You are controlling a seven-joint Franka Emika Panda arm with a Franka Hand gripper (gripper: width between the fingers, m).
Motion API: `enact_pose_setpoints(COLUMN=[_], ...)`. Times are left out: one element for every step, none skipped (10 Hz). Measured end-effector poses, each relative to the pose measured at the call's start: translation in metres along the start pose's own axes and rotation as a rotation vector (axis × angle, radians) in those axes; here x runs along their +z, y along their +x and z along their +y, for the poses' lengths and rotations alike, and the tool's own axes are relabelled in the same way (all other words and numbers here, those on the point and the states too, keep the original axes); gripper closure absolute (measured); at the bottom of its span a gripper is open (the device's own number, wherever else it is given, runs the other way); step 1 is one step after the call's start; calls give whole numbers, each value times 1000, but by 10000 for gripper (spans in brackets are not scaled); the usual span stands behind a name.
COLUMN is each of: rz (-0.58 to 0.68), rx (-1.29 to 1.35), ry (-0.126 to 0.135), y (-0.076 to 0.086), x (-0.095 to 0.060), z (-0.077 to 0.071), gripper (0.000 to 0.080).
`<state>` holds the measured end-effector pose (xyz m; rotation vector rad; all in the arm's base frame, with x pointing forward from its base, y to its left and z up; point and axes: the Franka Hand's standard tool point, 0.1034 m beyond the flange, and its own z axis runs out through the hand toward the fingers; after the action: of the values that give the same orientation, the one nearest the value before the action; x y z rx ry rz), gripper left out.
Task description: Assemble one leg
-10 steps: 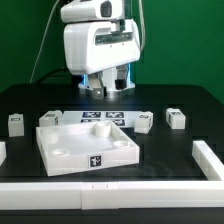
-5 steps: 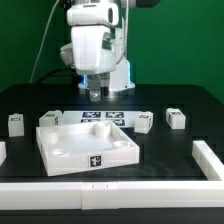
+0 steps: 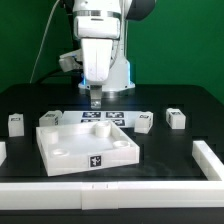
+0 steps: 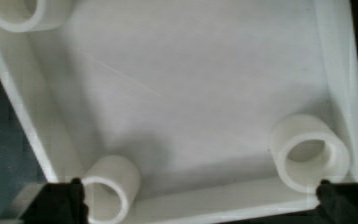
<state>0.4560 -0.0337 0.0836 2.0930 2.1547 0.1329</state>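
Leg (image 3: 177,119) is outside the pincer (image 3: 96,101), which hangs wide and empty in free air above the marker board (image 3: 104,117) and the socketed panel (image 3: 90,150); it stands on the surface (image 3: 165,150) at the exterior view's right, unobstructed, with another leg (image 3: 15,124) opposite.

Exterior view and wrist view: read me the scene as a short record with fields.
gripper: open, empty, raised above the table
panel: flat on the table, nothing in its visible corner sockets
legs: four, loose on the table, two on either side of the marker board
progress: no leg fitted yet
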Motion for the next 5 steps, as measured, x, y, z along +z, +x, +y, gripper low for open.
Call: enact_pose_setpoints(rz=[0, 0, 0, 7, 11], rx=[2, 2, 1, -25, -113], ry=[1, 1, 3, -13, -13], y=[-1, -1, -1, -2, -10], x=[0, 0, 2, 9, 19], z=[0, 0, -1, -5, -21], gripper=[150, 150, 150, 150, 150])
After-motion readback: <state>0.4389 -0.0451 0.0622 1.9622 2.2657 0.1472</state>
